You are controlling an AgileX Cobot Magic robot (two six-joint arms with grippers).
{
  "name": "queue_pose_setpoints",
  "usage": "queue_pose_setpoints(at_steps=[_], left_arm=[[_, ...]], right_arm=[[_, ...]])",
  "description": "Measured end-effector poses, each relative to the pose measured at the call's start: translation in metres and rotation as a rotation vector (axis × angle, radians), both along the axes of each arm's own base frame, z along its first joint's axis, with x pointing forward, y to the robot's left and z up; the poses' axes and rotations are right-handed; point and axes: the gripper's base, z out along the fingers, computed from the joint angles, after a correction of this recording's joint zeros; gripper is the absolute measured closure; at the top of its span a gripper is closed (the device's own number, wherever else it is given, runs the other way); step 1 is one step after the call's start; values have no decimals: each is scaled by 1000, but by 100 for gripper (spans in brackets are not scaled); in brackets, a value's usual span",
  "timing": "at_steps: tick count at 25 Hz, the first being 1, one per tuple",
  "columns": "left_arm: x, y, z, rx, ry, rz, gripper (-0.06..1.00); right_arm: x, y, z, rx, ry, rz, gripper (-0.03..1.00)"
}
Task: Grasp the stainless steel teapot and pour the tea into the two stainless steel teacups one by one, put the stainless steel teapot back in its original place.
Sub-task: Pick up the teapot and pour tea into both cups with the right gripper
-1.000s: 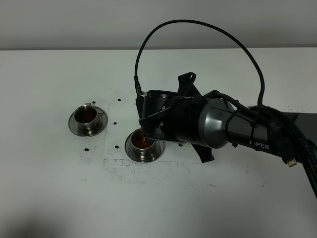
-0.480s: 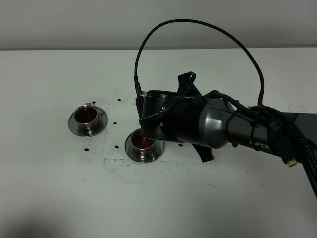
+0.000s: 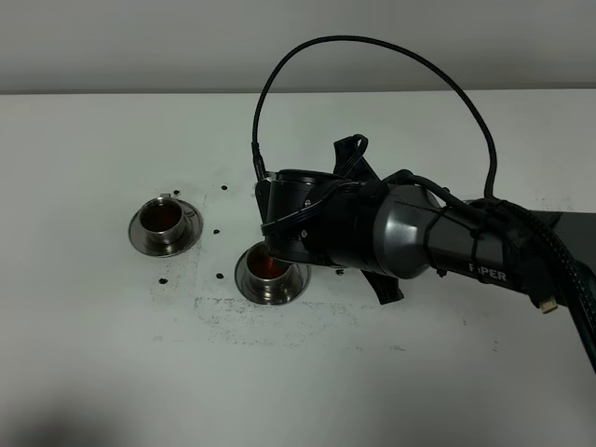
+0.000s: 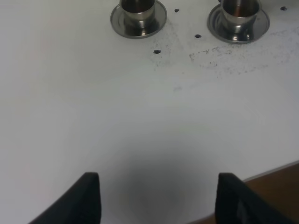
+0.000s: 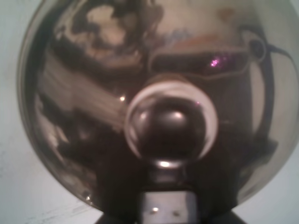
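White tabletop (image 3: 112, 354) fills the scene, speckled with small dark spots around the cups. Two stainless steel teacups sit on round saucers: the left teacup (image 3: 164, 224) stands toward the left side, holding reddish-brown tea (image 3: 162, 217), and the middle teacup (image 3: 270, 275) stands nearer and to its right, its own tea surface partly hidden. The two cups are near each other but apart.

From the right, the right arm (image 3: 438, 237) reaches across to the middle, its dark wrist housing hanging directly over the far right edge of the middle teacup. A black cable (image 3: 372, 45) loops above it. From the high camera the teapot itself is hidden under that housing.

The right wrist view is almost filled by the stainless steel teapot (image 5: 93, 116), its mirrored lid and round knob (image 5: 170, 123) pressed up close to the lens, so the pot sits right at the claw. The right gripper's fingers are out of sight there, so I cannot tell whether they are pinching the pot.

The left gripper (image 4: 156, 198) hangs spread wide over bare table near the front edge, its two dark fingertips (image 4: 86, 196) well apart, with both cups far beyond it.
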Motion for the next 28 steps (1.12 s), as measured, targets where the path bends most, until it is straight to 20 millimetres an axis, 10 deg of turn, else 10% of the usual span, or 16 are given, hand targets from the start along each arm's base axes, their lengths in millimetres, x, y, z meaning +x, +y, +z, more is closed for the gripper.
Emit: queue_pose_setpoints(at_steps=[28], left_arm=[[0, 0, 0, 0, 0, 0, 42]], right_arm=[[2, 0, 2, -24, -13, 27, 79]])
